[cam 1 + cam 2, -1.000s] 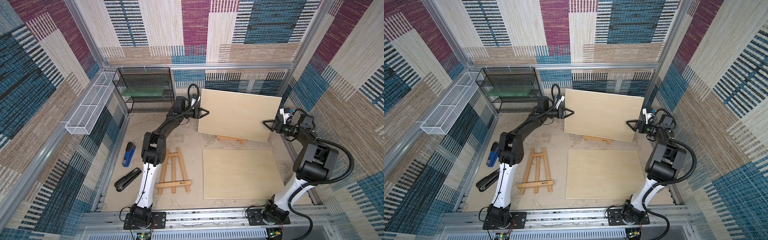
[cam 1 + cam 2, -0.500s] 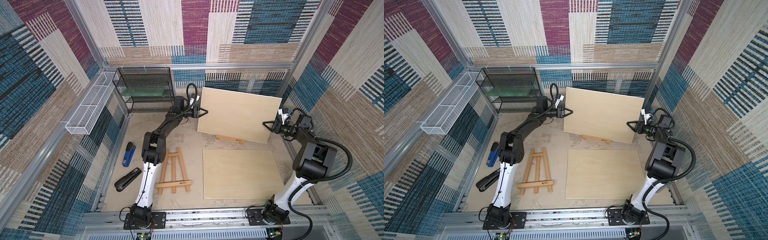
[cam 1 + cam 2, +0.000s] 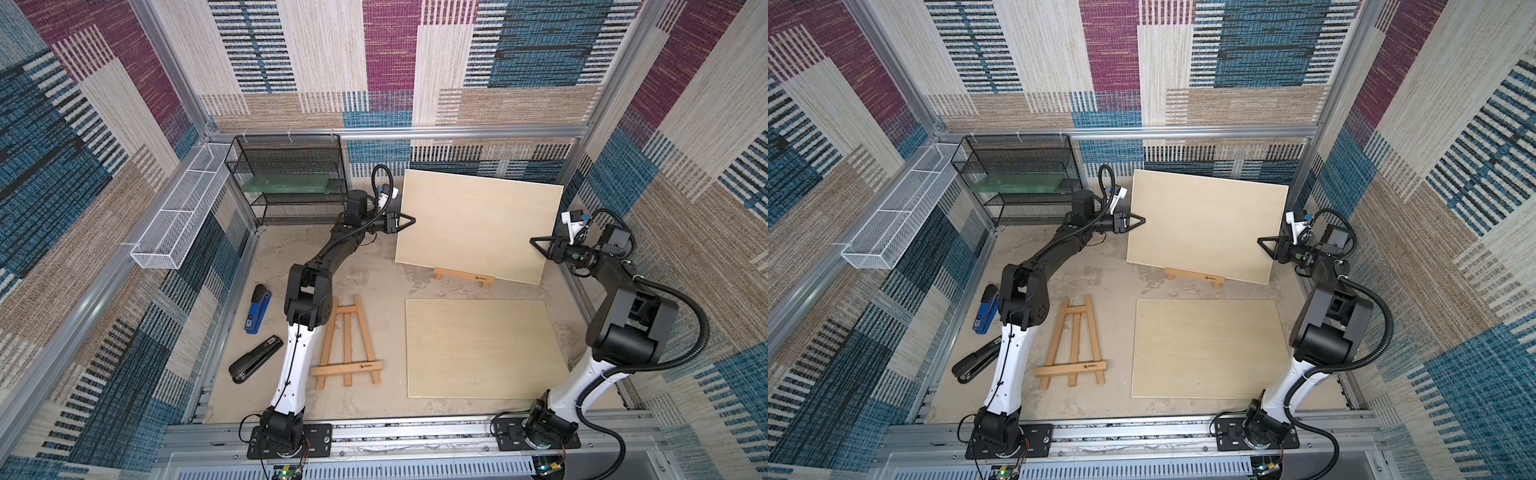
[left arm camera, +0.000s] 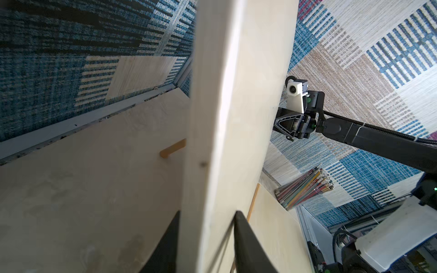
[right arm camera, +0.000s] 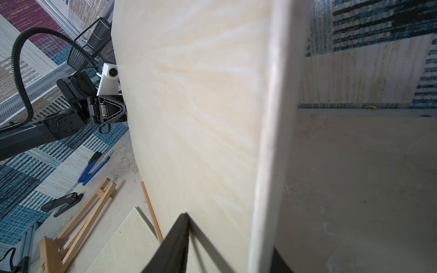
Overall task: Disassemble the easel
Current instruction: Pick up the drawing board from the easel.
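Observation:
A pale wooden board [image 3: 478, 224] [image 3: 1204, 224] stands upright at the back on the easel, of which only the front ledge [image 3: 464, 277] shows below the board. My left gripper [image 3: 411, 219] [image 4: 208, 212] clamps the board's left edge, with one finger on each face. My right gripper [image 3: 533, 241] [image 5: 230, 234] straddles the right edge the same way, and its near fingertip [image 5: 185, 216] presses the front face. Each wrist view shows the opposite arm at the far edge of the board [image 4: 236, 118] [image 5: 201, 118].
A second easel [image 3: 347, 345] lies flat near the left arm, and a second board [image 3: 478, 347] lies flat in front. Blue stapler [image 3: 257, 307] and black stapler [image 3: 255, 359] lie at the left. A black mesh rack [image 3: 291, 183] and a white wire basket [image 3: 178, 216] stand back left.
Both grippers have closed onto the board's side edges. The board's top edge has shifted slightly up, while the easel's ledge has stayed in place.

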Controlling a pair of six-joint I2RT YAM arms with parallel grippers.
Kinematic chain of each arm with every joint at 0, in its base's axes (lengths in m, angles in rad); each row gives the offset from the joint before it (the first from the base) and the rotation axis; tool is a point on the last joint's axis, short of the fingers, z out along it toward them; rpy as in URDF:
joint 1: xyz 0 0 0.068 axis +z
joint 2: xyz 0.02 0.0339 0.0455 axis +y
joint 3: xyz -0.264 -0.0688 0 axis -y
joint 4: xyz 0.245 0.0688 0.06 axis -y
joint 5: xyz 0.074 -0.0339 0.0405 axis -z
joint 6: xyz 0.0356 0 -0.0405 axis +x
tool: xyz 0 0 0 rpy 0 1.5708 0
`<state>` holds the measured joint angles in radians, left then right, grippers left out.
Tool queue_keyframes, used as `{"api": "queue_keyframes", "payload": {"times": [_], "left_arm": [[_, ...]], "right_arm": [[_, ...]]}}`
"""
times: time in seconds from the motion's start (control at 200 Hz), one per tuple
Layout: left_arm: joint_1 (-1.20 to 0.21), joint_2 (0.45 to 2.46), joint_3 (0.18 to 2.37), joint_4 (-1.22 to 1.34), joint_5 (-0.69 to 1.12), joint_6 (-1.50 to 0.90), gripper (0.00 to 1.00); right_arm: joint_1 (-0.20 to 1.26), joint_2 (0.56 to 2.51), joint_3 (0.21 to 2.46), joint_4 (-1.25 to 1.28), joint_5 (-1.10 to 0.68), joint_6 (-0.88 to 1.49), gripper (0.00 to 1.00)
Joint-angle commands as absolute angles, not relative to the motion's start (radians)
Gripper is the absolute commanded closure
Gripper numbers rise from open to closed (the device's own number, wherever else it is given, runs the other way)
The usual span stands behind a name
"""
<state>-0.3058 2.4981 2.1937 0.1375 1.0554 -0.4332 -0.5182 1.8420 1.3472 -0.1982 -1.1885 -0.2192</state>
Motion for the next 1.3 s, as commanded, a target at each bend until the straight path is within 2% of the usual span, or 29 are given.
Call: {"api": "queue_keyframes", "payload": {"times": [0.0, 0.321, 0.371, 0.556, 0.962, 1.112, 1.297], "left_arm": [[-0.316, 2.498, 2.196, 0.153, 1.062, -0.479, 0.66], [-0.326, 2.460, 2.116, 0.207, 1.022, -0.426, 0.70], [-0.331, 2.454, 2.107, 0.193, 1.009, -0.398, 0.75], [-0.354, 2.413, 2.045, 0.175, 0.953, -0.294, 0.81], [-0.383, 2.367, 1.910, 0.175, 0.859, -0.178, 0.87], [-0.385, 2.361, 1.887, 0.196, 0.841, -0.182, 0.89], [-0.381, 2.367, 1.882, 0.227, 0.861, -0.235, 0.83]], "right_arm": [[-0.512, 1.817, 1.334, -0.170, -1.221, -0.199, 0.59], [-0.498, 1.772, 1.266, -0.069, -1.154, -0.168, 0.60], [-0.490, 1.769, 1.261, -0.065, -1.133, -0.175, 0.61], [-0.472, 1.720, 1.214, -0.002, -1.058, -0.163, 0.62], [-0.437, 1.653, 1.101, 0.067, -0.878, -0.155, 0.64], [-0.439, 1.657, 1.058, 0.120, -0.920, -0.114, 0.64], [-0.466, 1.700, 1.036, 0.161, -1.040, -0.082, 0.60]]}}
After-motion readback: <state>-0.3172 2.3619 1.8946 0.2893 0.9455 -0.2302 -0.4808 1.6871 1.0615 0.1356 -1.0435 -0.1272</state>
